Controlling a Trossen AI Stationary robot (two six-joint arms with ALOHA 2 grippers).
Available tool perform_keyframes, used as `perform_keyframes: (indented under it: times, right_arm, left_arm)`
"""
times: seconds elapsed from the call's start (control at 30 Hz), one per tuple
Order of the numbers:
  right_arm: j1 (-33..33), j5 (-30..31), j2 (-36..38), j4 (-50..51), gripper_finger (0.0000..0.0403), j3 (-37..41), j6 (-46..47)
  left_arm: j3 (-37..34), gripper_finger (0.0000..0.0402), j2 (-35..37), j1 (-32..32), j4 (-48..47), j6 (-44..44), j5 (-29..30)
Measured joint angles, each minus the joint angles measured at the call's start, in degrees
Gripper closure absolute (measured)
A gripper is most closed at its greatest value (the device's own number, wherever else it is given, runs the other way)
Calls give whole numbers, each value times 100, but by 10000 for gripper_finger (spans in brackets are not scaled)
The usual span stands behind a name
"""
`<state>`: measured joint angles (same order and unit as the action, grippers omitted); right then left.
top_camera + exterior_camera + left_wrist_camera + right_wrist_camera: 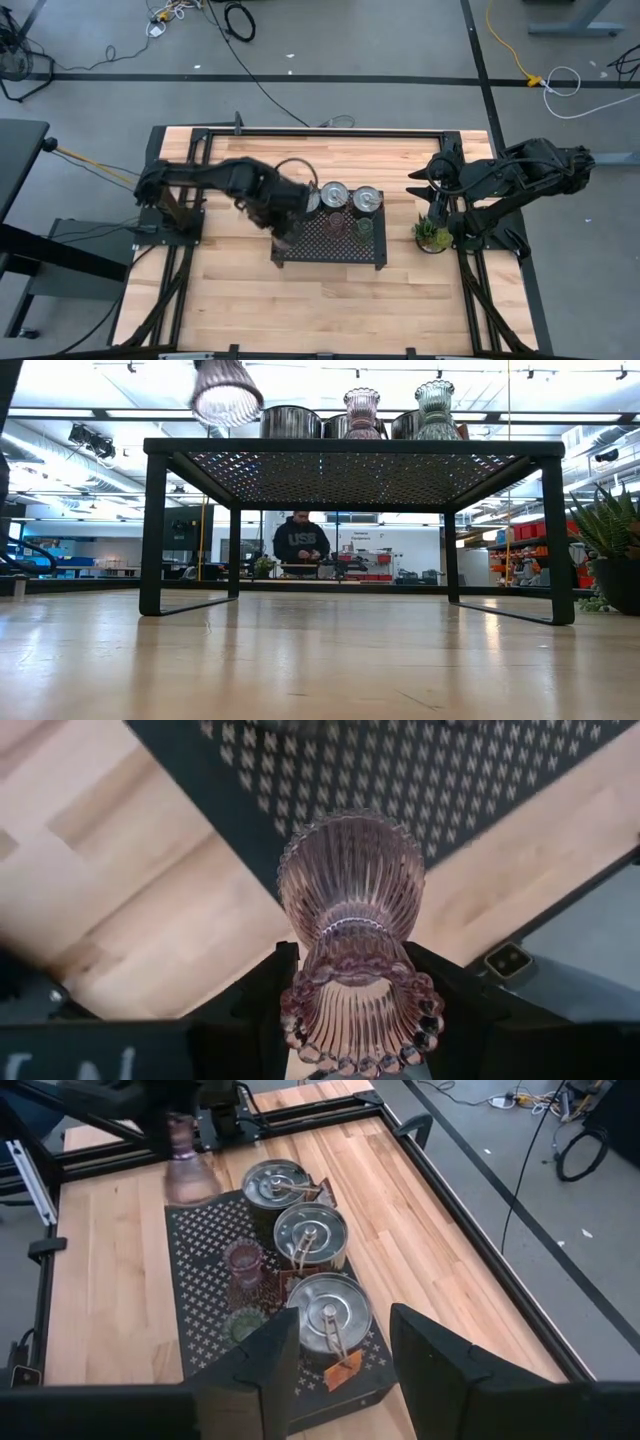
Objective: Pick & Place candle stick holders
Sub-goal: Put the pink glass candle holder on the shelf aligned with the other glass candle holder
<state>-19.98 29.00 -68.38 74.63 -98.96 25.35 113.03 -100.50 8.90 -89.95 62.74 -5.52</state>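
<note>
My left gripper [284, 228] is shut on a pink ribbed glass candle holder [350, 890] just above the left end of the black perforated tray [330, 255]. That holder also shows in the low view [227, 392] and the right wrist view [186, 1168]. Three silver holders [277, 1183] [311, 1232] [328, 1310] stand on their bases in a row along the tray's far side. Another pink glass holder [244, 1263] and an olive-green one [246, 1323] stand in front of them. My right gripper [342, 1348] is open and empty, high at the table's right. My left gripper pinches the pink holder's narrow beaded end [362, 1005] between its two fingers [262, 1005]. The fingers come from above, pointing down. The holder hangs below them with its wide flared end [350, 850] down, lifted clear of the tray top.
A small spiky green potted plant [432, 235] stands on the table right of the tray, under my right arm. Bare wooden table [330, 310] lies toward the near edge and at the left. A person [301, 543] stands in the room beyond the table.
</note>
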Motion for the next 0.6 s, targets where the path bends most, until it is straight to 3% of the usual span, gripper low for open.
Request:
perform_keyframes:
  times: [0.23,0.6]
  right_arm:
    - [-1,5,0,-2,245,0,49]
    - [-1,17,-2,-90,245,0,-34]
  left_arm:
    - [0,232,-155,-505,463,-547,-168]
    - [-6,232,-700,-550,504,-1118,-500]
